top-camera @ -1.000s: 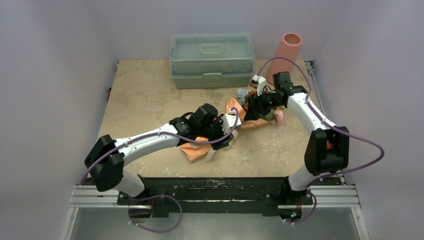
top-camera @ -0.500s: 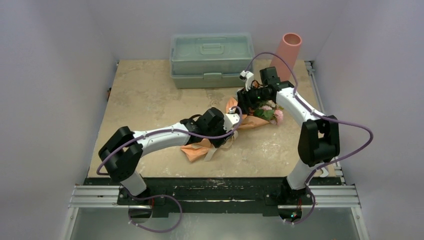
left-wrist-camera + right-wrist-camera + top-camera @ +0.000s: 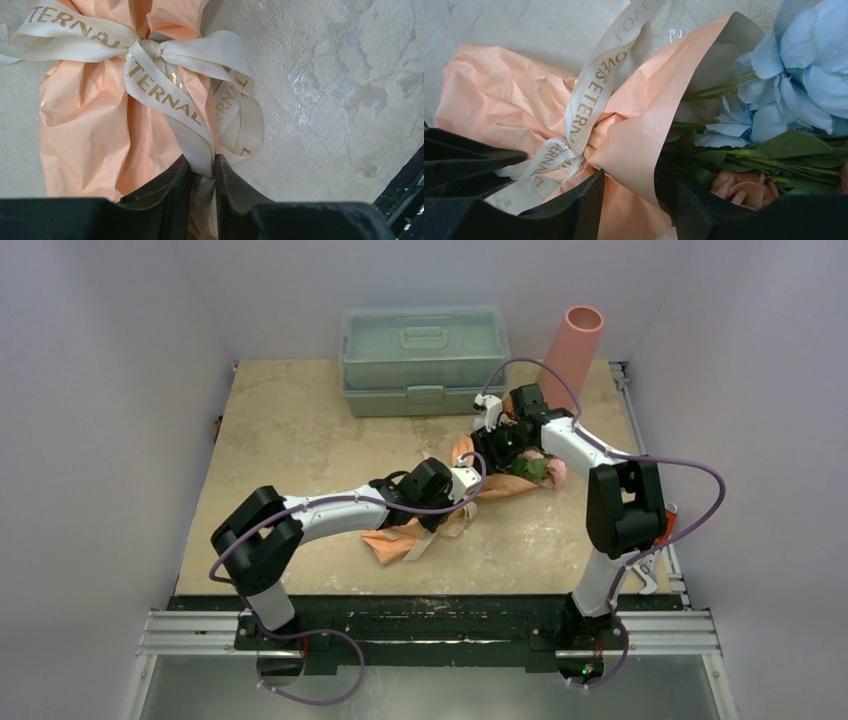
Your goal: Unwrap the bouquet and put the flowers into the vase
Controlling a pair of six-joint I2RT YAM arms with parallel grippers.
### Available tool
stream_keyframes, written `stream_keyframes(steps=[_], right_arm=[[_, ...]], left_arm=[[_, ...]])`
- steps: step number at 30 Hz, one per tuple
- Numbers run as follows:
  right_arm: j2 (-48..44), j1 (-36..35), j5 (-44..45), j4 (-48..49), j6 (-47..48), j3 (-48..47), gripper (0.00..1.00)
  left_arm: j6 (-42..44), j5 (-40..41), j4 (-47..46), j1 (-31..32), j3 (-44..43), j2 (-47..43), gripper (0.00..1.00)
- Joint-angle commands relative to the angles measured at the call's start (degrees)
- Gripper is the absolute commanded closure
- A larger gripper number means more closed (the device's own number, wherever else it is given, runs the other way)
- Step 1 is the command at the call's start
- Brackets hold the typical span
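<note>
Left gripper pinches the limp, probably slippery ribbon tail between its tips, while the right gripper straddles soft, tearable kraft paper with its jaws apart.

Setting: robotics lab test cell. Evidence: plain pale walls on three sides; beige stone-look surface; aluminium rail along bottom of frame, carrying left arm and right arm; looping purple cables.
</note>
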State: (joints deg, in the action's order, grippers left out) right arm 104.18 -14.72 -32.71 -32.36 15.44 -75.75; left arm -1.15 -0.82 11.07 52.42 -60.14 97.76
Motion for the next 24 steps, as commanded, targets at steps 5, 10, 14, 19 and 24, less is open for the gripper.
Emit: stream_keyframes(steps=[5, 10, 14, 19, 24], right_arm=[[2.04, -0.65, 2.95, 2.89, 0.47, 1.98, 0.46], [2.83, -0.96, 3.91, 3.61, 0.28, 2.43, 0.47], [3.35, -1.55, 4.76, 4.41, 0.03, 3.12, 0.49], [4.06, -2.18, 5.91, 4.85, 0.08, 3.57, 0.49], [4.23, -2.37, 6.17, 4.87, 0.14, 3.42, 0.5]], left_arm=[[-1.76, -5.46, -2.73, -1.36, -3.28, -3.62, 1.0], [-1.86, -13.36, -3.56, -1.57, -3.82, -7.82, 1.0], [-1.54, -17.18, -3.56, -1.62, -4.66, -10.74, 1.0], [-0.27, -16.46, -0.2, -2.49, -5.67, -11.96, 1.0], [-0.71, -17.03, 2.33, -8.51, -4.1, -11.5, 1.0]])
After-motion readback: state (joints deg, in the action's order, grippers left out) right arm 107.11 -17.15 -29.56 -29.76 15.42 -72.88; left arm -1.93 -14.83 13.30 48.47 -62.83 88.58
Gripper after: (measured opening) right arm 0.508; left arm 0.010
